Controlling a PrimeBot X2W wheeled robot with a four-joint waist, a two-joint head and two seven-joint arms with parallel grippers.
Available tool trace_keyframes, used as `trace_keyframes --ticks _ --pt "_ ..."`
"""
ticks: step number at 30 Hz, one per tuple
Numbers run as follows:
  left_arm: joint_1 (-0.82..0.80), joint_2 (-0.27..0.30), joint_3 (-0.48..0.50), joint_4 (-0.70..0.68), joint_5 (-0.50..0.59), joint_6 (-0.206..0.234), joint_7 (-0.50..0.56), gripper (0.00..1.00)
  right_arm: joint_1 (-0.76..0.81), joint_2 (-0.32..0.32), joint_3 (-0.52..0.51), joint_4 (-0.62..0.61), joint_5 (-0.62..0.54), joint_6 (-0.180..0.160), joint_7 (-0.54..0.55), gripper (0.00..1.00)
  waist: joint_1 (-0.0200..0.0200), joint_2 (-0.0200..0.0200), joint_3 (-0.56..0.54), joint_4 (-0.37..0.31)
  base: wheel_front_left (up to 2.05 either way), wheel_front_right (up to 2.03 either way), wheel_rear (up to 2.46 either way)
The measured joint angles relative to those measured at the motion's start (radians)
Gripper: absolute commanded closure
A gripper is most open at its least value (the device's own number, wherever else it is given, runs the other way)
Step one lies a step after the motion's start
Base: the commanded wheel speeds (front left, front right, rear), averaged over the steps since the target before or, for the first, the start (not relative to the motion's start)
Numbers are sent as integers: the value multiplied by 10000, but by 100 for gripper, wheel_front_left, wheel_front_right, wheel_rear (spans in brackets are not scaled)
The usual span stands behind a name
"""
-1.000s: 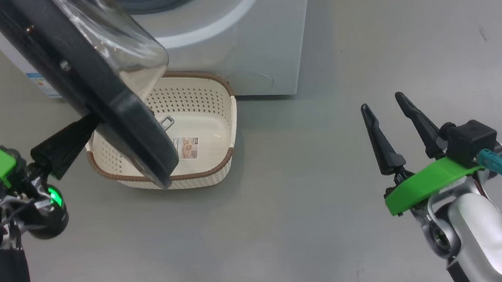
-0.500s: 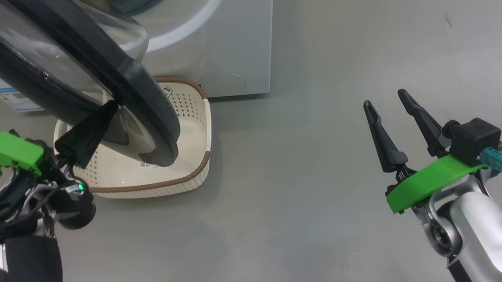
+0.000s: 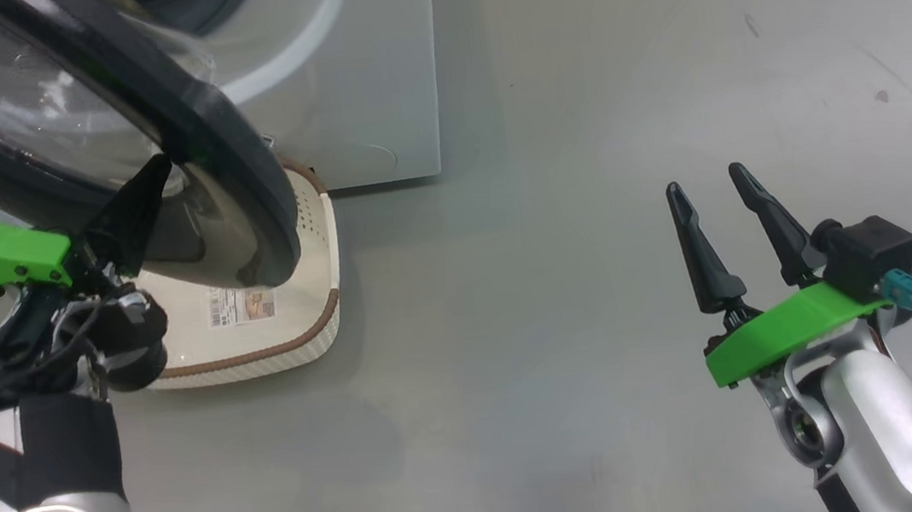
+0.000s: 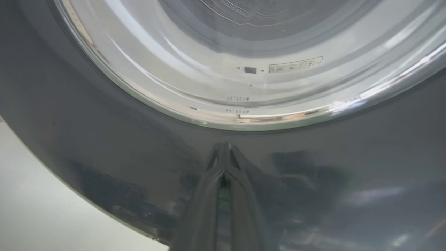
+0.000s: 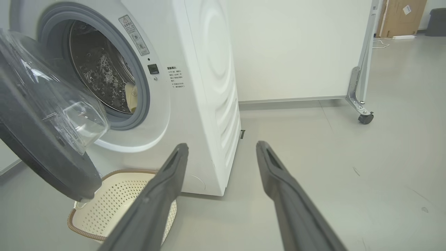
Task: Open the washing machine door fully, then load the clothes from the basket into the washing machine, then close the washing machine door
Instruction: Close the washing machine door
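On the smooth grey floor [image 3: 516,326] stands the big white front-loading washing machine [image 5: 205,87]. Its large round door [image 5: 38,153], a wide glossy black ring around a bulging clear glass bowl, hangs part-way across the opening. Under the door's lower edge, just beside the machine's front, sits the small cream perforated plastic basket [image 5: 115,198] with a brown rim. I see nothing in it but a sticker on its base. The pale yellow soft clothes [image 5: 131,96] show inside the perforated steel drum, behind the grey rubber gasket, so I judge loading done and closing to be the step in hand. My left gripper [image 4: 224,153] is clenched on nothing, its 2 dark fingers pressed together. Their tips seem to rest on the door's black ring just below the glass, meeting their own reflection there. My right gripper [image 3: 703,179] is released, fingers spread wide, and hangs over bare floor well apart from the machine. To close the door well, I would keep the tips on the ring, not the glass. I would push along the door's own arc so they do not skid on the gloss, and follow through until the latch seats. I would also check that no yellow fabric lies over the gasket, and that the door's lower edge passes above the basket rim.
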State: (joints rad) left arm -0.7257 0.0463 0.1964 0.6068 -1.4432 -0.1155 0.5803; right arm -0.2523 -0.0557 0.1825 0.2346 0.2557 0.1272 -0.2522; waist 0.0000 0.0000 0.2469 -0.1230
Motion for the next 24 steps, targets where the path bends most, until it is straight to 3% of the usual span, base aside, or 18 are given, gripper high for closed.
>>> trace_keyframes --ticks 13,24 --pt "-570 -176 -706 232 -1022 -79 -918 100 35 4 -125 -15 86 0 0 0 0 0 -74 -465 0 0 0" --pt "-28 -228 -1699 -522 -1197 -81 -1223 100 394 19 -746 -541 374 0 0 0 0 0 -324 -159 0 0 0"
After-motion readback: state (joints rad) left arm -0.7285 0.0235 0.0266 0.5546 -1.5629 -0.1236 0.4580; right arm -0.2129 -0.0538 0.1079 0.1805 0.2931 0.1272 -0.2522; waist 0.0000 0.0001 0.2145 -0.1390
